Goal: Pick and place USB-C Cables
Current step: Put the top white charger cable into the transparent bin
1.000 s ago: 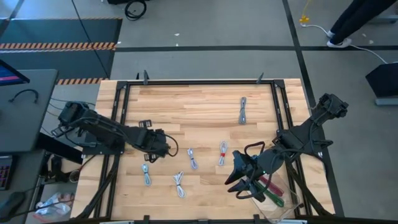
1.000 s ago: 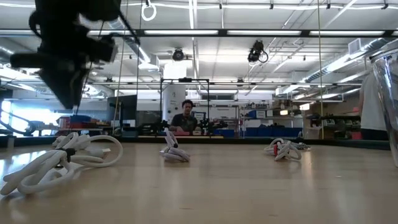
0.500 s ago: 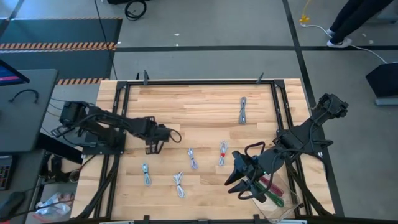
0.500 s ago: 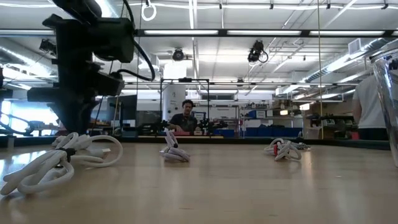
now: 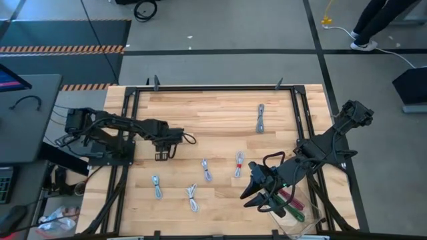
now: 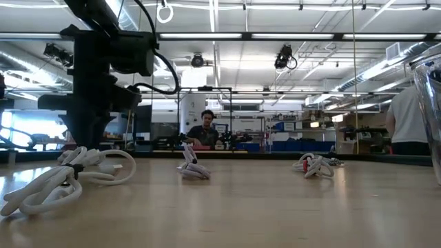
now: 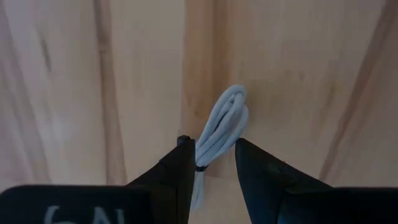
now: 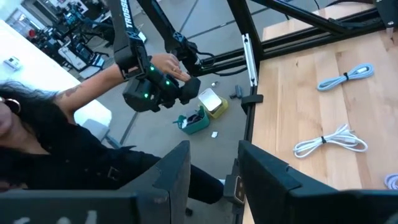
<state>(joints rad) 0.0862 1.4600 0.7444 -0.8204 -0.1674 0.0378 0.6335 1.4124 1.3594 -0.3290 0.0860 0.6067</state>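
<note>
While both arms reach over the wooden table (image 5: pixel 220 107), the scene reads:

left gripper (image 5: pixel 162 155): over the left-middle of the table, pointing down.
left jaws: part open, over a grey cable bundle (image 7: pixel 221 127), which sticks out past the fingertips; the wrist view shows bare boards behind it.
right gripper (image 5: pixel 255 192): near-right part of the table, just left of the clear tray (image 5: pixel 313 220).
right jaws: parted, nothing between the fingers (image 8: pixel 177 165).
tray contents: a green object (image 5: pixel 294 215) and a reddish one (image 5: pixel 287 197), partly under the right arm.
loose cables, near row: one near-left (image 5: pixel 157 187), one right of it (image 5: pixel 192 197), one nearer the middle (image 5: pixel 206 169), and the grey cable with red tie (image 5: pixel 238 164) just left of the right gripper.
far cable: a grey bundle (image 5: pixel 260 118), far right of centre, well apart from the rest.
low view: a white bundle (image 6: pixel 69 176) lies close at the left, with the left arm above it.
room: a person (image 8: pixel 56 143) stands beyond the table edge, holding a dark device.
</note>
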